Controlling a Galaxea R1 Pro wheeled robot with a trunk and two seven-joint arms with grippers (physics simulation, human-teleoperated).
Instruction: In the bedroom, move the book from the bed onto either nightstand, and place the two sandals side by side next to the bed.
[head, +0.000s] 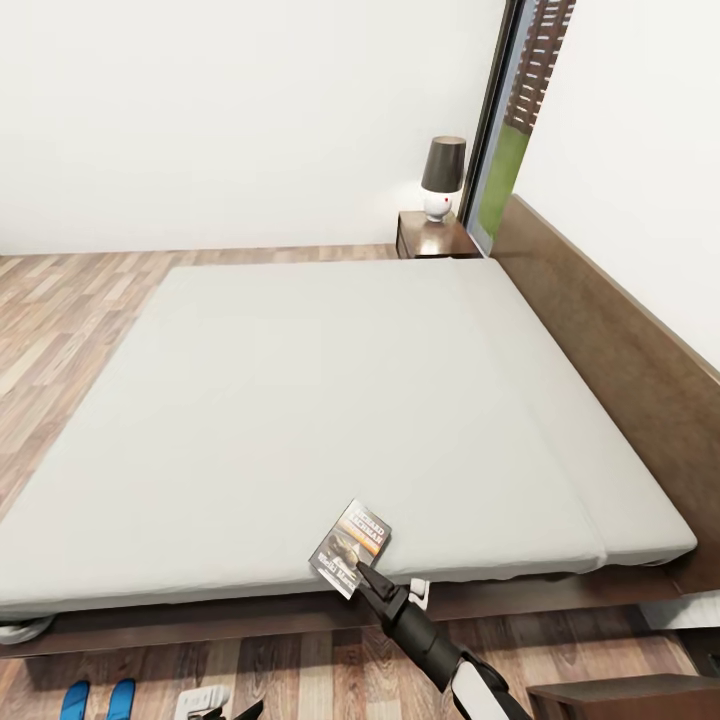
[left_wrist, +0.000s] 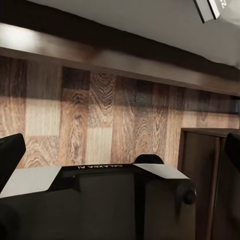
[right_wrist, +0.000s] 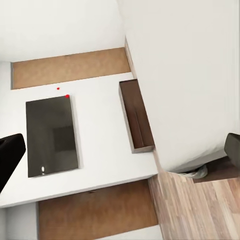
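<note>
The book (head: 350, 547), black with an orange band, lies at the near edge of the bed's pale mattress (head: 330, 400), one corner reaching over the edge. My right gripper (head: 362, 573) is in the air above the book. In the right wrist view the gripper (right_wrist: 120, 150) is open, its fingers (right_wrist: 10, 155) wide apart with nothing between them. Two blue sandals (head: 98, 698) lie close together on the plank floor by the bed's near side. My left gripper (head: 235, 712) hangs low beside them and, in the left wrist view, is open (left_wrist: 120, 150) over the floor.
The dark headboard (head: 600, 330) runs along the right. A far nightstand (head: 435, 238) carries a lamp (head: 443, 177) beside a black-framed window. A second nightstand (head: 625, 695) stands near my right arm, also seen as a dark cabinet (left_wrist: 205, 165). A crumpled grey object (head: 20, 630) lies under the bed's near left corner.
</note>
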